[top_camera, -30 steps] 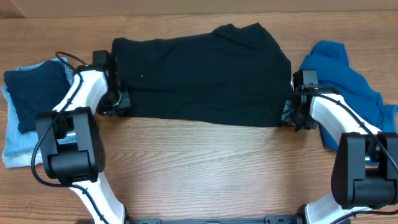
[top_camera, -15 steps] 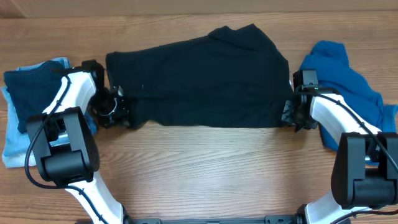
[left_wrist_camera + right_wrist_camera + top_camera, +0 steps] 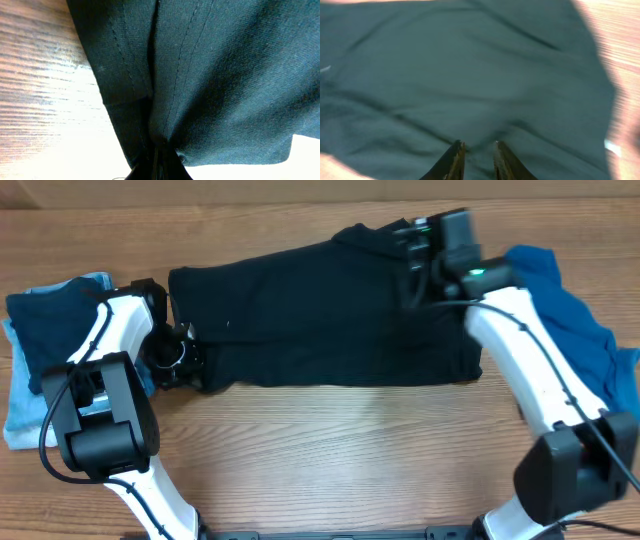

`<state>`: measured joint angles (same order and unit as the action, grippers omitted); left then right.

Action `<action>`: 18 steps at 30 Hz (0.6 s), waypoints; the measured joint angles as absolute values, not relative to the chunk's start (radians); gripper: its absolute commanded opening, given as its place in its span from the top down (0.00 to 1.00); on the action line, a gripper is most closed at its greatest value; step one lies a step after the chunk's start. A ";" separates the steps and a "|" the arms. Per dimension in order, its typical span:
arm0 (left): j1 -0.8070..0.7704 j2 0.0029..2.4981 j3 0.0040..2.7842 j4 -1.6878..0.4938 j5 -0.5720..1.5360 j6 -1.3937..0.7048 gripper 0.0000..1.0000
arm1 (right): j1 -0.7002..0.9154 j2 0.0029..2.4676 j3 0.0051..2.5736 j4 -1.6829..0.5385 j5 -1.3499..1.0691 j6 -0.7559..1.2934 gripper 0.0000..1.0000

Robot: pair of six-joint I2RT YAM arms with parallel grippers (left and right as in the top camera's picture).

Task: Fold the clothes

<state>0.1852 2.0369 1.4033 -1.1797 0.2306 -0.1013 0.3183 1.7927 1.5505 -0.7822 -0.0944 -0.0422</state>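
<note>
Wooden table (image 3: 320, 450) with black shirt (image 3: 320, 320), teal-blue garment (image 3: 590, 330), light-blue jeans (image 3: 25, 420) under navy cloth (image 3: 50, 330).

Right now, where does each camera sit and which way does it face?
Overhead: above the table, looking straight down at the black garment. Both arms show, with the left gripper at the garment's near left corner and the right gripper over its far right part.
Left wrist: low by the table, facing the garment bunched into its shut jaws. Its fingers barely show.
Right wrist: above the garment, looking down, with two parted fingertips showing.
Shared: all three views see the black garment.
</note>
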 measured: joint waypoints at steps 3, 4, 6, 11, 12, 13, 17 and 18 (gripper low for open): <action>0.185 2.037 1.403 -1.182 0.231 -0.101 0.96 | 0.434 1.937 1.550 -0.646 -0.146 -0.068 0.77; 0.185 2.037 1.403 -1.181 0.230 -0.101 0.96 | 0.456 1.980 1.550 -0.596 -0.161 -0.073 0.77; 0.185 2.037 1.403 -1.179 0.230 -0.101 0.96 | 0.502 2.054 1.549 -0.494 -0.198 -0.078 0.77; 0.185 2.037 1.403 -1.178 0.228 -0.102 0.96 | 0.585 2.132 1.548 -0.339 -0.253 -0.080 0.83; 0.185 2.037 1.403 -1.178 0.228 -0.103 0.96 | 0.593 2.143 1.548 -0.319 -0.260 -0.081 0.83; 0.185 2.037 1.403 -1.178 0.228 -0.104 0.96 | 0.596 2.157 1.548 -0.305 -0.262 -0.082 0.85; 0.185 2.037 1.403 -1.178 0.227 -0.104 0.96 | 0.595 2.219 1.548 -0.273 -0.263 -0.082 0.89; 0.185 2.037 1.403 -1.178 0.228 -0.104 0.96 | 0.595 2.239 1.548 -0.268 -0.263 -0.083 0.89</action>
<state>0.1852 2.0369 1.4033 -1.1782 0.2276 -0.1043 0.5953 2.2387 1.5482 -0.2676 -0.2630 -0.0826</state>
